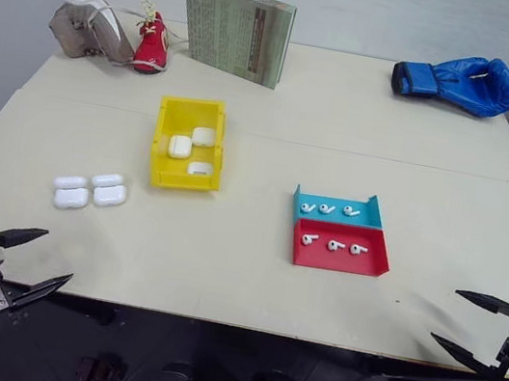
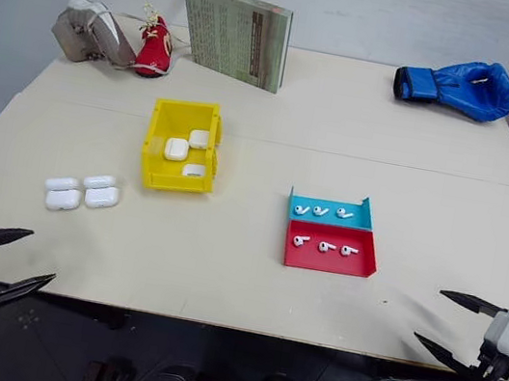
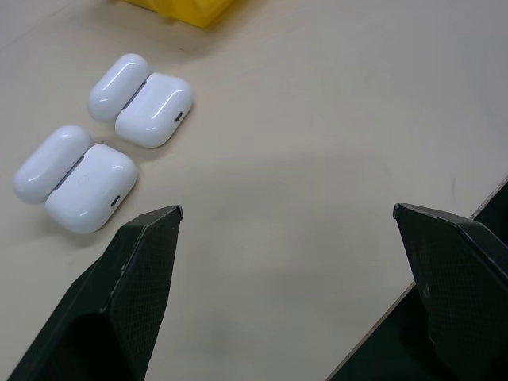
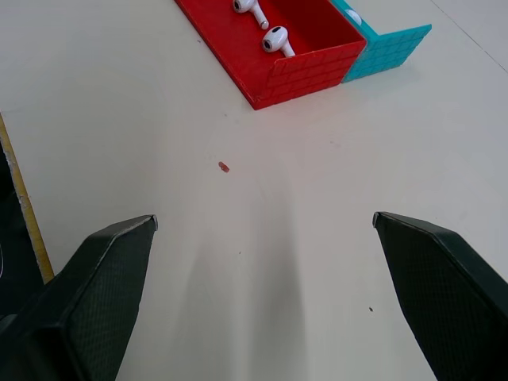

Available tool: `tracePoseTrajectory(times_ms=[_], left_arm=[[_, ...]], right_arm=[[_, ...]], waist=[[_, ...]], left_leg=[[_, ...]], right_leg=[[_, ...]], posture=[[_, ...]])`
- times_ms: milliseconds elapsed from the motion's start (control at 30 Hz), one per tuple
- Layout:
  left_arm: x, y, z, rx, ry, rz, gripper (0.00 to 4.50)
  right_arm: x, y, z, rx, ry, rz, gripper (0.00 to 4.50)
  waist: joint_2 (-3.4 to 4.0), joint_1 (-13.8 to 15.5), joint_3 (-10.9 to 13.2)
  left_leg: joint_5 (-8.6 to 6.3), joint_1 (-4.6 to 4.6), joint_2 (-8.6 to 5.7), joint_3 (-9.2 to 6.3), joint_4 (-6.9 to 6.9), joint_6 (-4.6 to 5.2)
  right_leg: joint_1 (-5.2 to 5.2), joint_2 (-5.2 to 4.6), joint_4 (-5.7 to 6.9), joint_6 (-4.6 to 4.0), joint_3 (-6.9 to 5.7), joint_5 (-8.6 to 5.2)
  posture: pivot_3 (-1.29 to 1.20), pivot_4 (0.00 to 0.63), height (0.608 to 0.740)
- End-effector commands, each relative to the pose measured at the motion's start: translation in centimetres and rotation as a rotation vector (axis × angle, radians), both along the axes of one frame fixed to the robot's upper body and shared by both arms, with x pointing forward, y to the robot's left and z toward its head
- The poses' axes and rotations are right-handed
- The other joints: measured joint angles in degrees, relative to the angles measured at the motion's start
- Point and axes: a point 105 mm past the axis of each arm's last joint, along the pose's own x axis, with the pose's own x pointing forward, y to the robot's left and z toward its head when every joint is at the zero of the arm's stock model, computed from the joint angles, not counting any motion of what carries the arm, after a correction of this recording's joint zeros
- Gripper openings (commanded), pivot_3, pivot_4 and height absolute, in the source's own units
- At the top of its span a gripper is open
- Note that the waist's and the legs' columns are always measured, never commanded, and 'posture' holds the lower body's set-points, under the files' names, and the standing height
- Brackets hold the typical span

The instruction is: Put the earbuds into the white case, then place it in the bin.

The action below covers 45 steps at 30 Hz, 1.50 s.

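Two white cases (image 3: 87,184) are lying lids-open on the table just ahead of the left fingers (image 3: 135,278) — three more are sitting in the yellow bin (image 1: 188,143) beyond. Six earbuds (image 1: 332,227) are resting in the blue-and-red tray — well ahead of the right fingers (image 4: 95,286).

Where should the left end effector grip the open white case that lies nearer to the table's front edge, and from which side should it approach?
Grip the nearer white case across the short width of its rounded body, not the flipped-open lid. Probably come in low from the front: it lies flat on the table and a second case sits close beside it, but the front is clear. The left end effector is open and holds nothing.
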Motion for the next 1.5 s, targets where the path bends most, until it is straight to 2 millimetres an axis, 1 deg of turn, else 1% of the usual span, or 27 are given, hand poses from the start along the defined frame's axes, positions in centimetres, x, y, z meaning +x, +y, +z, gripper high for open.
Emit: tracePoseTrajectory(times_ms=[33,133,167,200,233,267,333,400,467,500,567,667,700,767,833,867,933,967,1033,1167,1267,1333,1400,1500], left_arm=[[0.3,0.1,1.1,-0.002,-0.054,0.011,4.48],[0.5,0.5,1.3,-0.022,-0.063,0.051,4.48],[0.5,0.8,1.5,-0.035,-0.069,0.075,4.48],[0.2,1.3,1.6,-0.063,-0.048,0.109,4.48],[-0.3,2.2,1.7,-0.141,-0.011,0.17,4.48],[-0.7,3.3,2.0,-0.193,-0.019,0.247,4.48],[-1.4,4.8,2.4,-0.24,-0.036,0.357,4.48],[-2.9,6.8,2.2,-0.255,-0.053,0.524,4.48],[-4.2,8.2,1.8,-0.278,-0.048,0.656,4.48],[-5.2,9.1,1.0,-0.28,-0.01,0.749,4.48],[-6.8,10.1,-0.1,-0.284,0.045,0.879,4.48],[-8.8,10.6,-0.8,-0.366,0.096,1.02,4.48],[-9.1,10.5,-0.9,-0.4,0.115,1.044,4.48],[-9.0,10.0,-0.3,-0.401,0.121,1.053,4.48],[-8.2,9.7,0.2,-0.412,0.122,1.059,4.48],[-7.5,9.3,0.6,-0.439,0.126,1.05,4.48],[-5.7,7.7,1.6,-0.464,0.157,0.985,4.48],[-5.1,7.1,2.0,-0.467,0.17,0.964,4.48],[-3.0,5.7,2.9,-0.441,0.225,0.926,4.48],[0.7,3.3,3.5,-0.348,0.379,0.871,4.48],[3.4,2.8,4.0,-0.319,0.389,0.892,4.48],[4.9,2.5,3.6,-0.322,0.404,0.901,4.48],[5.9,2.3,3.2,-0.3,0.417,0.916,4.48],[7.3,2.1,3.3,-0.313,0.406,0.937,4.48]], right_arm=[[0.1,0.3,0.7,0.004,-0.025,0.022,4.5],[0.3,0.8,0.7,0.037,-0.024,0.029,4.5],[0.4,1.2,0.8,0.064,-0.021,0.037,4.5],[0.4,2.0,1.0,0.117,0.008,0.051,4.5],[0.5,3.0,1.2,0.152,0.017,0.077,4.5],[0.6,4.3,1.9,0.196,-0.021,0.12,4.5],[0.6,5.8,2.9,0.242,-0.083,0.16,4.5],[0.8,7.4,3.6,0.283,-0.095,0.178,4.5],[0.8,8.7,4.1,0.31,-0.104,0.208,4.5],[0.8,9.4,4.6,0.336,-0.148,0.234,4.5],[0.7,10.2,5.3,0.383,-0.191,0.276,4.5],[0.5,11.0,6.0,0.424,-0.251,0.358,4.5],[0.5,11.1,6.1,0.421,-0.279,0.376,4.5],[0.7,10.9,6.0,0.413,-0.292,0.386,4.5],[0.9,10.6,5.7,0.407,-0.281,0.383,4.5],[1.0,10.5,5.5,0.402,-0.277,0.385,4.5],[1.1,10.4,5.2,0.401,-0.26,0.392,4.5],[1.1,10.4,5.0,0.402,-0.253,0.398,4.5],[1.4,10.5,5.0,0.408,-0.241,0.405,4.5],[2.0,10.6,5.0,0.41,-0.224,0.425,4.5],[2.1,10.7,5.0,0.411,-0.22,0.435,4.5],[2.3,10.8,5.1,0.412,-0.223,0.435,4.5],[2.5,11.1,5.3,0.411,-0.226,0.438,4.5],[2.7,11.7,5.8,0.409,-0.231,0.44,4.5]], waist=[[0.0,0.0,0.0],[0.0,0.0,0.0],[0.0,0.0,0.0],[0.0,0.0,0.0],[0.0,-0.1,0.0],[-0.01,-0.42,0.0],[0.0,-0.42,0.0],[0.06,-0.35,0.0],[0.04,-0.09,0.01],[-0.02,-0.02,0.0],[-0.16,0.01,-0.05],[-0.24,0.29,-0.07],[-0.29,0.3,-0.09],[-0.31,0.41,-0.09],[-0.31,0.67,-0.1],[-0.3,0.84,-0.1],[-0.25,1.07,-0.09],[-0.26,1.25,-0.09],[-0.25,1.32,-0.09],[-0.15,1.31,-0.1],[-0.09,1.3,-0.1],[-0.09,0.94,-0.1],[-0.1,0.58,-0.1],[-0.11,0.32,-0.1]], left_leg=[[0.0,0.0,0.0,0.0,0.0,0.0],[0.0,0.0,0.0,0.0,0.0,0.0],[0.0,0.0,0.0,0.0,0.0,0.0],[0.0,0.0,0.0,0.0,0.0,0.0],[0.0,0.0,0.0,-0.01,0.0,-0.01],[-0.01,-0.01,0.02,-0.02,0.0,-0.02],[-0.04,0.0,0.13,-0.02,0.0,-0.09],[-0.04,0.0,0.11,-0.01,0.01,-0.08],[-0.08,0.0,0.1,0.0,0.01,-0.04],[-0.09,0.0,0.09,-0.02,0.01,-0.04],[-0.1,-0.01,0.09,-0.04,0.01,-0.04],[-0.17,-0.01,0.02,-0.09,0.03,0.07],[-0.19,-0.01,0.02,-0.12,0.03,0.08],[-0.21,-0.01,0.01,-0.19,0.03,0.07],[-0.21,-0.02,-0.02,-0.28,0.03,0.07],[-0.21,-0.02,-0.02,-0.3,0.03,0.06],[-0.2,-0.02,-0.02,-0.32,0.03,0.04],[-0.19,-0.02,-0.02,-0.33,0.03,0.02],[-0.16,-0.02,-0.02,-0.36,0.04,-0.03],[-0.12,-0.01,-0.04,-0.38,0.08,-0.07],[-0.11,-0.01,-0.07,-0.38,0.09,-0.08],[-0.12,-0.04,-0.09,-0.37,0.12,-0.11],[-0.13,-0.05,-0.09,-0.37,0.11,-0.13],[-0.13,-0.07,-0.1,-0.38,0.15,-0.13]], right_leg=[[0.0,0.0,0.0,0.0,0.0,0.0],[0.0,0.0,0.0,0.0,0.0,0.0],[0.0,0.0,0.0,0.0,0.0,0.0],[0.0,0.0,0.01,0.0,0.0,0.0],[-0.01,0.0,0.02,0.0,0.0,0.0],[-0.03,0.0,0.04,0.0,0.0,0.0],[-0.03,0.09,0.06,0.0,-0.01,0.0],[-0.03,0.08,0.06,0.0,0.0,0.0],[-0.03,0.06,0.05,0.01,0.01,0.0],[-0.03,0.06,0.05,0.01,0.01,0.0],[-0.02,0.07,0.04,0.01,0.01,0.0],[0.01,0.01,0.02,0.01,0.08,0.0],[0.03,0.01,0.01,0.0,0.09,0.0],[0.05,0.01,0.0,0.0,0.1,0.0],[0.08,0.01,-0.01,-0.03,0.11,-0.01],[0.08,0.01,-0.01,-0.03,0.11,-0.02],[0.07,0.02,0.01,-0.04,0.11,-0.02],[0.07,0.02,0.01,-0.04,0.11,-0.02],[0.08,0.04,0.03,-0.04,0.1,-0.02],[0.07,0.05,0.12,-0.03,0.09,-0.01],[0.01,0.07,0.25,-0.01,0.08,0.0],[-0.14,0.1,0.56,-0.01,0.09,-0.01],[-0.18,0.12,0.73,-0.01,0.09,0.0],[-0.2,0.12,0.81,0.0,0.08,0.0]], posture=[[0.0,0.15,0.74],[0.0,0.15,0.74],[0.0,0.15,0.74],[0.0,0.15,0.74],[0.0,0.15,0.74],[0.0,0.15,0.74],[0.0,0.15,0.74],[0.0,0.15,0.74],[0.0,0.15,0.74],[0.0,0.15,0.74],[0.0,0.15,0.74],[0.0,0.15,0.74],[0.0,0.15,0.74],[0.0,0.15,0.74],[0.0,0.15,0.74],[0.0,0.15,0.74],[0.0,0.15,0.74],[0.0,0.15,0.74],[0.0,0.15,0.74],[0.0,0.15,0.74],[0.0,0.15,0.74],[0.0,0.15,0.74],[0.0,0.15,0.74],[0.0,0.15,0.74]])
